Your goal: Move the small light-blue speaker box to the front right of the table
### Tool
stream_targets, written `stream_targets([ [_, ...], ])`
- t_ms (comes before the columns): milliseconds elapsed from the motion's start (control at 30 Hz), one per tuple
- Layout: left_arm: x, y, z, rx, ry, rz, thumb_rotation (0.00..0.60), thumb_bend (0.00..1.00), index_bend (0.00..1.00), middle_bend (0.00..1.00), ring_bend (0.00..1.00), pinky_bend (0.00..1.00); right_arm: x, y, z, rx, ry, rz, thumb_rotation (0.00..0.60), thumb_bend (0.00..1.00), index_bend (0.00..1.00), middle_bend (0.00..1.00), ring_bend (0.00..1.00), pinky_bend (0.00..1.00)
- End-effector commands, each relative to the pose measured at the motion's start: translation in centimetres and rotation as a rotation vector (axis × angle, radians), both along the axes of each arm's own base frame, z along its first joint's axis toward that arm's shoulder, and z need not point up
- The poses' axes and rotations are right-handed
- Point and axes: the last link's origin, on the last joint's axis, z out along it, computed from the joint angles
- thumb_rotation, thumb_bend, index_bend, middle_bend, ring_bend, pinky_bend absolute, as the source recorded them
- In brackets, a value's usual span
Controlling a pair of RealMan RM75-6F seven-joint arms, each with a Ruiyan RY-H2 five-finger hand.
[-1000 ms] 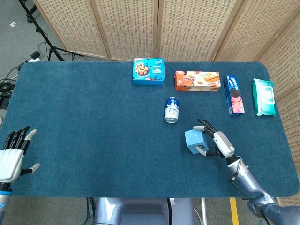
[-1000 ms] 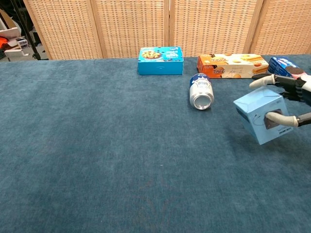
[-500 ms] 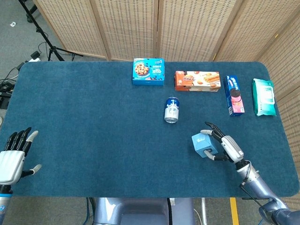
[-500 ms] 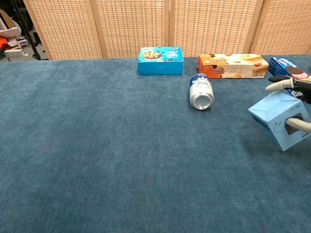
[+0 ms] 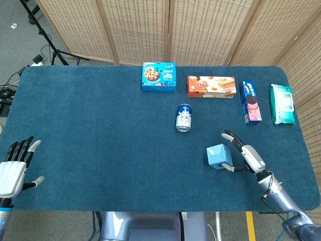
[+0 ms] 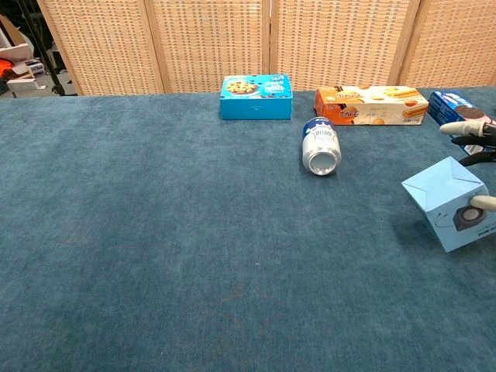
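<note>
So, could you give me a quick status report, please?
Left hand open, idle. Right hand beside speaker box, one fingertip on it, grip unclear. Box front right of centre. Can well behind it.

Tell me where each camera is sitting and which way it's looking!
Head view: sits high above the near table edge and looks steeply down on the whole blue table; it shows the left hand and the right hand with its arm.
Chest view: sits low at the near edge and looks slanting down across the table toward the wicker screens; only fingertips of the right hand show.
Both see the light-blue speaker box, the lying can and the snack boxes behind.
</note>
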Motion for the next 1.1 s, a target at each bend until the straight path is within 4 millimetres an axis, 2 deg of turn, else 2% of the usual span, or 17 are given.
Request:
stream_targets([
  [33, 0.0, 0.0, 0.0, 0.0, 0.0, -0.001, 0.6, 0.0, 0.0, 0.0, 0.0, 0.0, -0.4, -0.2, 0.3, -0.003, 0.004, -0.027, 0.6, 0.31, 0.08, 0.0, 0.0, 0.14],
  [233, 0.1, -0.1, 0.2, 0.004, -0.004, -0.003, 0.6, 0.0, 0.0, 0.0, 0.0, 0.0, -1.2, -0.6, 1.3, -0.03, -0.032, -0.077, 0.6, 0.31, 0.08, 0.0, 0.0, 0.14],
  [533, 0.0, -0.2, 0.6, 0.012, -0.021, -0.007, 0.6, 0.0, 0.0, 0.0, 0.0, 0.0, 0.0, 1.2, 6.1, -0.14, -0.064, 0.052, 0.6, 0.3, 0.05, 0.0, 0.0, 0.11],
  [633, 0.0, -0.3, 0.9, 0.018, -0.029, -0.01, 0.6, 0.0, 0.0, 0.0, 0.0, 0.0, 0.5, 2.7, 8.0, -0.184, 0.027, 0.102, 0.6, 0.23, 0.01, 0.0, 0.0, 0.07],
  [700, 0.0, -0.4, 1.1, 0.021, -0.031, -0.013, 0.6, 0.0, 0.0, 0.0, 0.0, 0.0, 0.5, 3.3, 8.8, -0.209, 0.124, 0.1, 0.6, 0.09, 0.0, 0.0, 0.0, 0.03],
  [767, -0.1, -0.5, 1.3, 0.034, -0.025, -0.014, 0.6, 0.0, 0.0, 0.0, 0.0, 0.0, 0.4, 3.8, 9.3, -0.251, 0.241, 0.087, 0.6, 0.0, 0.0, 0.0, 0.0, 0.01],
  [967, -0.4, -0.5, 1.8, 0.088, -0.01, -0.001, 0.6, 0.0, 0.0, 0.0, 0.0, 0.0, 0.8, 6.1, 10.4, -0.383, 0.474, -0.029, 0.6, 0.0, 0.0, 0.0, 0.0, 0.0],
  [1100, -0.4, -0.7, 2.2, 0.092, -0.027, -0.007, 0.6, 0.0, 0.0, 0.0, 0.0, 0.0, 2.2, 8.3, 11.1, -0.501, 0.554, -0.151, 0.6, 0.0, 0.0, 0.0, 0.0, 0.0],
])
